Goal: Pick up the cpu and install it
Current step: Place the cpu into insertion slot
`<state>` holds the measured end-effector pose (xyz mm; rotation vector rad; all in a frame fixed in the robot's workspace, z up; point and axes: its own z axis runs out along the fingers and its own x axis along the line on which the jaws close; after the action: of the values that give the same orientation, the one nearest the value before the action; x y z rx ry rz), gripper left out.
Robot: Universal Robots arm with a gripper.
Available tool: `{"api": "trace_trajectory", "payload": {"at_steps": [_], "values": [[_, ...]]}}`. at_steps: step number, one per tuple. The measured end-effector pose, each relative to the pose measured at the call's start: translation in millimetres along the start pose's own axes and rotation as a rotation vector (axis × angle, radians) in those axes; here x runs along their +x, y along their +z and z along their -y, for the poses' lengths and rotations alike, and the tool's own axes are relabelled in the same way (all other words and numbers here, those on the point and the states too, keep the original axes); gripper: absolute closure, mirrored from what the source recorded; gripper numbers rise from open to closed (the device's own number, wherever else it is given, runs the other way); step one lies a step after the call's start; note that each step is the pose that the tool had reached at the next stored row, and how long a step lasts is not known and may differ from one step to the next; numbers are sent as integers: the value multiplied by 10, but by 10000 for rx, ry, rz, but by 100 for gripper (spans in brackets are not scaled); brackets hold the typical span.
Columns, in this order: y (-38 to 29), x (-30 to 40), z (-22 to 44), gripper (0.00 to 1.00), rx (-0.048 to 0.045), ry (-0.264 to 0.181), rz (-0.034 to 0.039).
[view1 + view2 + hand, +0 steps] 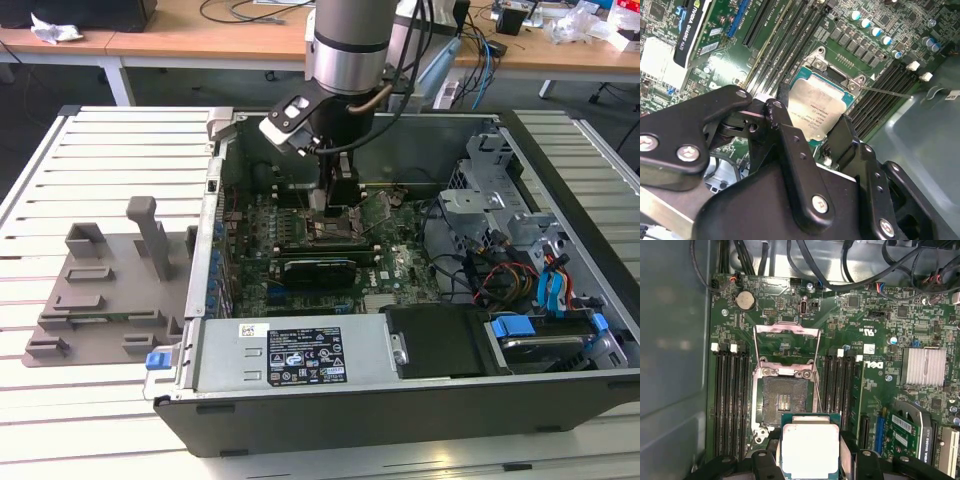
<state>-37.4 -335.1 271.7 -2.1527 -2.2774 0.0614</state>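
The cpu [810, 447] is a thin square chip with a silvery top and a green rim. My gripper [811, 460] is shut on it, one black finger [765, 460] on each side. In the second wrist view the cpu [816, 111] hangs level just over the open socket [784, 402], slightly off to one side of it. The socket's metal load plate [787, 330] is tipped up, with its lever [816, 375] raised. In the exterior view the gripper [335, 200] reaches down into the open computer case over the motherboard [300, 250].
Rows of memory slots [732, 390] flank the socket on both sides. A graphics card [320, 268] lies across the board in front of the socket. Drive cages and cables [510, 260] fill the case's right side. A gray plastic tray [110, 290] sits on the slatted table at the exterior view's left.
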Motion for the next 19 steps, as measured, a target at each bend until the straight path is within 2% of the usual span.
{"api": "trace_trajectory", "payload": {"at_steps": [19], "values": [[106,2,-3,45,0,0,0]]}}
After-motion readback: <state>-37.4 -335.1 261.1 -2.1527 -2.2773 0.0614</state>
